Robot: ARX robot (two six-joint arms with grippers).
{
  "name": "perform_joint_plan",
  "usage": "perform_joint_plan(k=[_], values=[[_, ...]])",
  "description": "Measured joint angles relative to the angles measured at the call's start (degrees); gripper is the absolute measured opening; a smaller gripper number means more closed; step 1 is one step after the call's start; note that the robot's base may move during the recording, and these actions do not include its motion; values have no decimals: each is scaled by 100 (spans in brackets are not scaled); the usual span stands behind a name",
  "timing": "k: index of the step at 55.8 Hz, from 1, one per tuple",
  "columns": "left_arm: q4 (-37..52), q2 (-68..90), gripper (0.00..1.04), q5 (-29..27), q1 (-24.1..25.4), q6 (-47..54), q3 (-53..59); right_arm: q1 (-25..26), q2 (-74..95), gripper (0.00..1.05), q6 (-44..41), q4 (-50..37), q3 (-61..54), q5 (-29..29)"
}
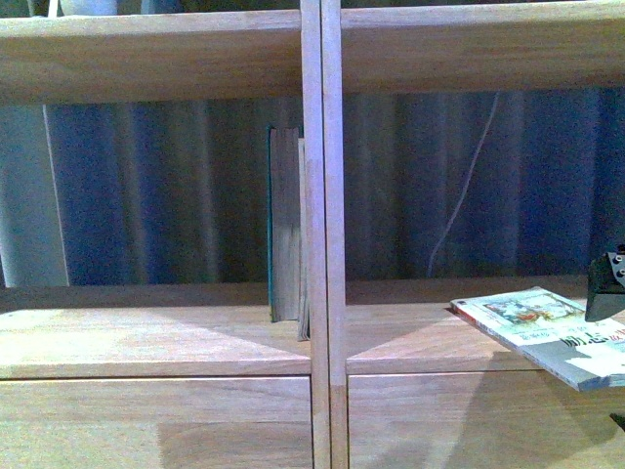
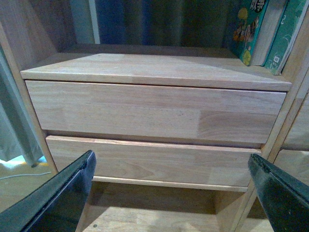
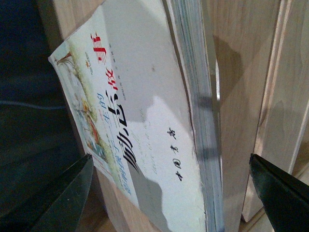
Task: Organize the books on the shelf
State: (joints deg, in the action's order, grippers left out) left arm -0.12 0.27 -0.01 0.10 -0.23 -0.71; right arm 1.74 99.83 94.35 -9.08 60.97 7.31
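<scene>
Backdrop: blue curtain.
Paperback: right of shelf divider; likely light, floppy; grip spine.
Left end effector: spread.
Right end effector: spread.

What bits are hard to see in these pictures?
Front view: the thick teal-covered book shows page edges only, its cover turned away.
Front view: the picture's right edge cuts off the cream paperback with Chinese characters and the right gripper.
Right wrist view: small print on that paperback is too blurred to read.

Smooth matt pale-wood shelf, paperback with faintly glossy paper cover
</scene>
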Motion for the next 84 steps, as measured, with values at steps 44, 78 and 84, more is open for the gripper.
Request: perform_joint_plan(k=[44,78,84], values=[[0,0,97,0,0,0,0,98,522,58,31,181,669,-4],[0,-2,97,0,0,0,0,212,70,7,-138,229,538,-55],[0,0,97,0,0,0,0,289,-153,7,-306,188,396,-52]])
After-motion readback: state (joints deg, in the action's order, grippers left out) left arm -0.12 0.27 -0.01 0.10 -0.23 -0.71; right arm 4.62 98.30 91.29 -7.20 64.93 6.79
